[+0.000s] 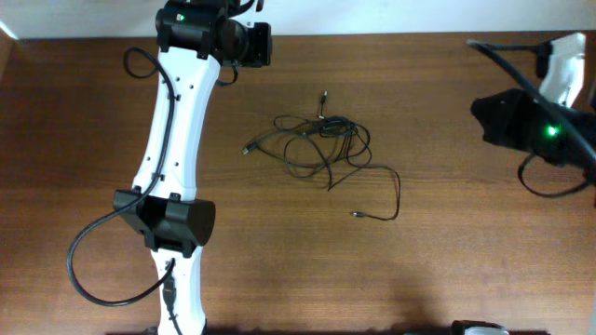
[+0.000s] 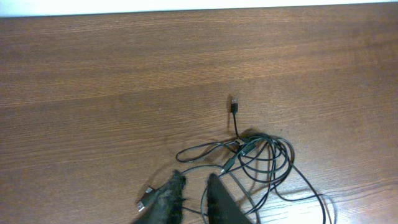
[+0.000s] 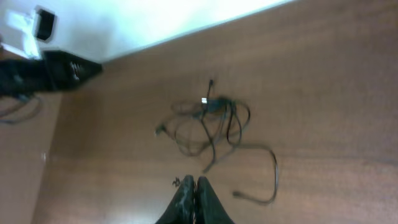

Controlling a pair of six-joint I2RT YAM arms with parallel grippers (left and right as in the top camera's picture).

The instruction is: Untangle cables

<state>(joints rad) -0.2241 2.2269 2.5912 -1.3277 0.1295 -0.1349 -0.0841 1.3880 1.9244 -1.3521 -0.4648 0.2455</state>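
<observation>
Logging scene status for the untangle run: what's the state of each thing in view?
cables: tangled in one bunch, lying on the table, not gripped
left gripper: slightly open, empty
right gripper: shut, empty

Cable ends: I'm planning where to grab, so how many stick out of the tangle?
3 cable ends: top, left, lower middle of the overhead view. Others may hide inside the tangle.
</observation>
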